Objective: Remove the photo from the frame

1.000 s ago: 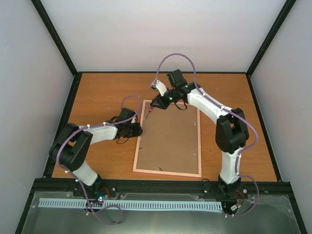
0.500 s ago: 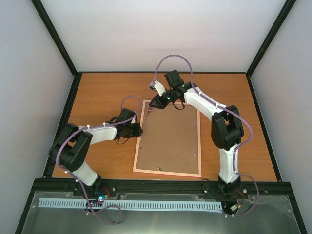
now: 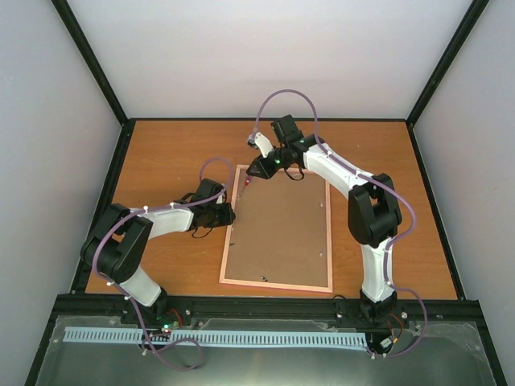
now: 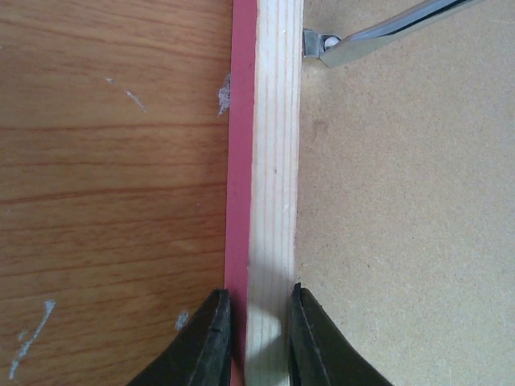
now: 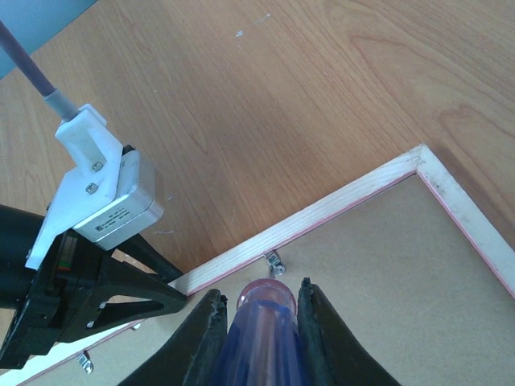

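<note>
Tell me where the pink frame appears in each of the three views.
Top external: frame lies back up, mid-table.
Left wrist: its rail runs up the middle, between the jaws of the left gripper.
Right wrist: its rail slants up to a corner at right.
Shared landmark: its brown backing board.

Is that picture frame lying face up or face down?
Face down: the frame shows its brown backing board upward, with metal clips on its wooden rim.

We see white shells and black joints on the left arm [image 3: 169,219] and right arm [image 3: 334,170], each trailing a looping lilac cable [image 3: 287,91]. The left gripper [image 4: 257,291] has smooth black fingers [image 4: 201,346], and a green light [image 3: 278,160] glows near the right wrist.
</note>
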